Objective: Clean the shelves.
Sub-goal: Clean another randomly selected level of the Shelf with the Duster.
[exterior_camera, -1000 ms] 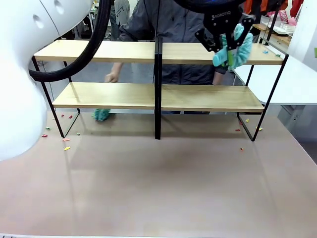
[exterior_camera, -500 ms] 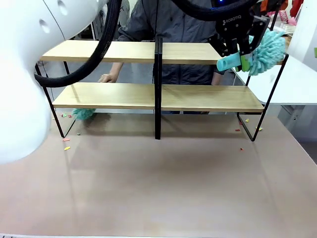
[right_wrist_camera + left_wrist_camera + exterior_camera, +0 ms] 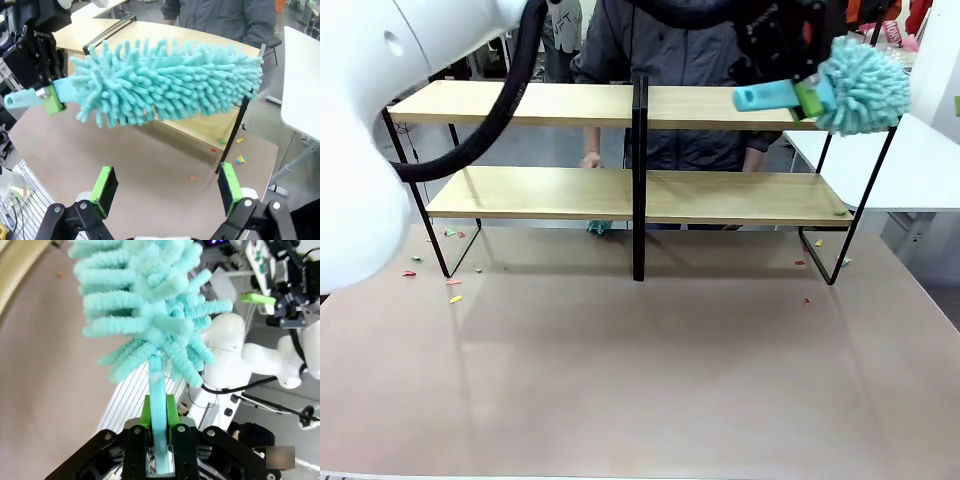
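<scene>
While you scan the front cam L to R: left arm [image 3: 380,120] bulks up the upper left w/ a black cable [image 3: 500,110] looping off it, then reaches across the top of frame to the right. Small coloured scraps [image 3: 450,290] lie on the brown table [image 3: 640,380] near the rack's left leg. The shelves [image 3: 535,193] stand across the far half of the table — two tiers of light wood in a black frame, central upright in the middle. A person [image 3: 680,60] in a grey jacket stands behind; one hand [image 3: 590,160] sits just above the lower-left board, and a bit of teal [image 3: 598,228] shows just under that board's front edge — can't tell what it is.

Right of centre, the left gripper [image 3: 810,95] is clamped on the handle of a teal duster [image 3: 865,85], held level at top-board height, fluffy head past the rack's right end. More scraps [image 3: 825,260] lie by the right legs.

Left wrist cam confirms it: green pads [image 3: 172,412] pinch the duster handle [image 3: 157,405], head fanned out above.

Right wrist cam: right gripper [image 3: 165,187] has its jaws wide apart, nothing between them, pointing at the duster [image 3: 170,82] w/ the rack's right end [image 3: 200,125] behind it. White side table [image 3: 300,80] off to the right.
</scene>
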Controlling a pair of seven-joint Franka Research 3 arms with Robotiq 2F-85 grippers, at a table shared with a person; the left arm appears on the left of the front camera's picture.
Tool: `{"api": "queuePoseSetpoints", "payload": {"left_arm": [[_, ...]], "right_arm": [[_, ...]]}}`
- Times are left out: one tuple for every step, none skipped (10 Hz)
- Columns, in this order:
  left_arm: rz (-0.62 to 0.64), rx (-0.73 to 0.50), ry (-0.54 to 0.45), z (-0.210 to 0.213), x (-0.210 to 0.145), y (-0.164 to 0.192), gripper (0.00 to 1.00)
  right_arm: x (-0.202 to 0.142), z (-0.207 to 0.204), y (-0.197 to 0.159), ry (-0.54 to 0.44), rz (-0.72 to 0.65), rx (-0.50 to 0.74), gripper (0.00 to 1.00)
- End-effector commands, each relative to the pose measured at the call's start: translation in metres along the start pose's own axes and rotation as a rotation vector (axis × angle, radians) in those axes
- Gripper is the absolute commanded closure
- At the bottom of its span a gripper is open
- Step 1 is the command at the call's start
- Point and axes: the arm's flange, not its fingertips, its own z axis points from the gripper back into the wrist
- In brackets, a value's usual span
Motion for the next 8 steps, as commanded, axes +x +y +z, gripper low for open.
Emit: {"api": "queuePoseSetpoints", "payload": {"left_arm": [[0.008,0.053,0.037,0.055,0.07,-0.025,0.88],[0.006,0.081,0.03,0.062,0.058,-0.027,0.88],[-0.003,0.1,0.012,0.072,0.043,-0.029,0.88],[-0.008,0.119,-0.012,0.087,0.022,-0.031,0.88],[-0.017,0.114,-0.017,0.102,0.0,-0.031,0.88],[-0.036,0.107,-0.006,0.117,-0.026,-0.031,0.88],[-0.041,0.118,-0.009,0.136,-0.054,-0.028,0.88],[-0.028,0.167,-0.01,0.163,-0.092,-0.019,0.88]], "right_arm": [[0.0,-0.001,0.0,-0.003,-0.001,0.004,0.0],[0.0,-0.001,0.0,-0.003,-0.001,0.004,0.0],[0.0,-0.001,0.0,-0.003,-0.001,0.004,0.0],[0.0,-0.001,0.0,-0.003,-0.001,0.004,0.0],[0.0,-0.001,0.0,-0.003,-0.001,0.004,0.0],[0.0,-0.001,0.0,-0.003,-0.001,0.004,0.0],[0.0,-0.001,0.0,-0.003,-0.001,0.004,0.0],[0.0,-0.001,0.0,-0.003,-0.001,0.004,0.0]]}}
